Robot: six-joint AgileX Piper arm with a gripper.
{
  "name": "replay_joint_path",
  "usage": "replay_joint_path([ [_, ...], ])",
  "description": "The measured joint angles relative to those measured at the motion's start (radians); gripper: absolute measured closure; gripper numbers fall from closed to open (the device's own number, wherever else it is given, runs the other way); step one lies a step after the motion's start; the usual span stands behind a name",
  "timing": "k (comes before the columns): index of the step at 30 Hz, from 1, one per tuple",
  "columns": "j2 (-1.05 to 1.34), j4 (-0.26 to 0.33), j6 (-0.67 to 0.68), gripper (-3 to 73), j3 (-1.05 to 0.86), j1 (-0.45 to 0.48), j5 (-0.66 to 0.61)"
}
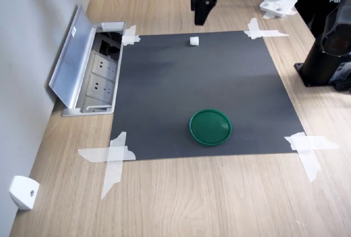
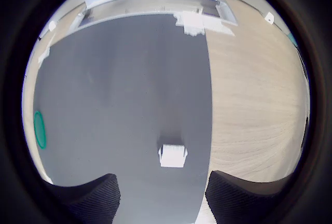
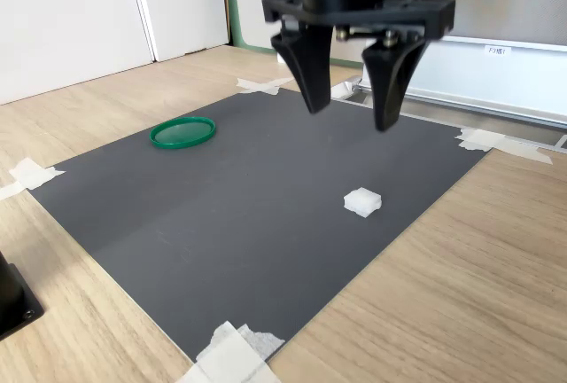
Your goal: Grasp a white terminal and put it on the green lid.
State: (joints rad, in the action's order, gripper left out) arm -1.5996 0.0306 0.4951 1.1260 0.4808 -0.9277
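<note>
On the dark mat (image 1: 203, 89), close to one of its edges and well apart from the green lid (image 1: 210, 127), the white terminal (image 3: 362, 202) is seen lying alone, with nothing touching it. The gripper (image 3: 348, 115) is held above the mat with its jaws spread wide and empty; in the second exterior view it hangs over the mat near the terminal, not yet down around it. In the wrist view the terminal (image 2: 173, 155) is framed just ahead of the gap between the two ribbed fingertips (image 2: 93, 197). The block is judged to be light, stiff plastic, likely smooth enough to skid on the mat if nudged from one side only. It is best taken across two opposite flat faces, low on its body, so that it is squeezed squarely and not tipped. The lid, flat and rimmed, is judged a steady landing place.
</note>
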Motion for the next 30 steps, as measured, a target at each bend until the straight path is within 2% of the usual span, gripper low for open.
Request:
replay_joint_path([
  [17,-0.159,-0.011,0.001,-1.2,-0.009,0.000,0.099],
  [30,-0.219,-0.014,0.008,-0.9,-0.007,0.000,0.109],
])
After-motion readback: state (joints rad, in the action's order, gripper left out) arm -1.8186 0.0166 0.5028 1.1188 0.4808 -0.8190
